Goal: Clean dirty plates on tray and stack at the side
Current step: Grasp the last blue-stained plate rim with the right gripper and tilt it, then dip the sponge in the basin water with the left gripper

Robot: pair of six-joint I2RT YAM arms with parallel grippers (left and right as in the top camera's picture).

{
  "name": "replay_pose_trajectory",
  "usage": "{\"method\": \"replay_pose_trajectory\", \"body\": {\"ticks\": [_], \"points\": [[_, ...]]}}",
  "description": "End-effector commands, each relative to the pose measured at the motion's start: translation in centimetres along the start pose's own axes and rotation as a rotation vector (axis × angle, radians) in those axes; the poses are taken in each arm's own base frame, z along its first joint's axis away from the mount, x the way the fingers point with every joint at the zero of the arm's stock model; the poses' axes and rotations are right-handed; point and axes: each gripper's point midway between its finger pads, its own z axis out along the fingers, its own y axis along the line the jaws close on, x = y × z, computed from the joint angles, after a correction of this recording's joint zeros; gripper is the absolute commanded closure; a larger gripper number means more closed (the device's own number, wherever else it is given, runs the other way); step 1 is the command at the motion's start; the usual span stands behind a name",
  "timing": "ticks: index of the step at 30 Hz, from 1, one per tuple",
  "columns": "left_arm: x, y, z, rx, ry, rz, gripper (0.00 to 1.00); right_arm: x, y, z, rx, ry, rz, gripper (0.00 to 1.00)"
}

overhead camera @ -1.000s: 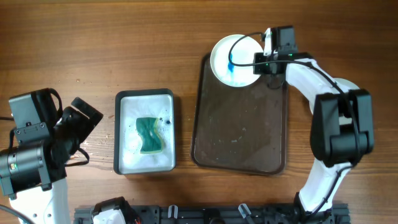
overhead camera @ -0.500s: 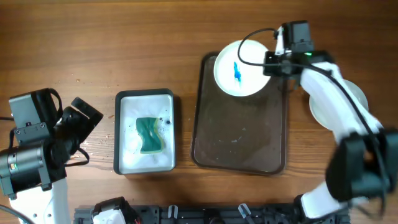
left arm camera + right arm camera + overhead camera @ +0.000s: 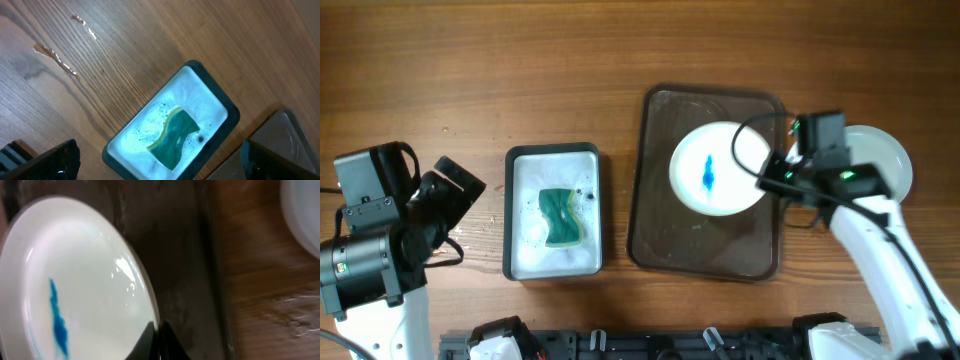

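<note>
Bright, even light, soft shadows; glare spots on the white plate (image 3: pixel 85 280), blurry right wrist view.

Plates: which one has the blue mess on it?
The plate over the brown tray, held at its rim by the right hand, has a blue streak. The other plate, on the wood beside the tray, looks plain white.

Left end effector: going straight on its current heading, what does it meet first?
Likely the white tub, near rim before the green sponge inside; it sits dead ahead between the open fingers in the left wrist view. Depth is unclear.
</note>
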Motion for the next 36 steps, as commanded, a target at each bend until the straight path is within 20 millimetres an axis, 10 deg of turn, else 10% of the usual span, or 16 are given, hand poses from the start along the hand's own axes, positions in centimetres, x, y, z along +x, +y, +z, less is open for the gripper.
{"method": "replay_pose_trajectory", "body": {"ticks": [1, 5, 8, 15, 19, 28, 36], "points": [[0.1, -0.6, -0.3, 0.04, 0.014, -0.011, 0.0, 4.0, 0.0, 3.6, -0.091, 0.109, 0.097, 0.96], [1.4, -2.3, -0.5, 0.139, 0.093, -0.009, 0.0, 4.1, -0.2, 4.2, -0.096, 0.102, 0.084, 0.91], [2.8, -3.8, -0.6, 0.209, 0.172, 0.035, 0.06, 3.6, 0.2, 3.7, -0.108, 0.082, 0.002, 0.57], [8.0, -5.4, 2.9, 0.151, 0.353, 0.272, 0.28, 0.3, 2.6, -2.3, -0.147, -0.017, -0.163, 0.59], [11.3, -5.0, 7.7, 0.056, 0.407, 0.391, 0.11, -0.2, 3.5, -5.1, -0.191, -0.077, -0.189, 0.62], [18.2, -1.9, 16.8, -0.163, 0.581, 0.377, 0.65, 0.6, 3.1, -5.6, -0.182, -0.059, -0.186, 0.62], [21.1, -1.0, 20.9, -0.25, 0.656, 0.429, 0.96, 0.7, 3.0, -5.5, -0.181, -0.055, -0.178, 0.62]]}}
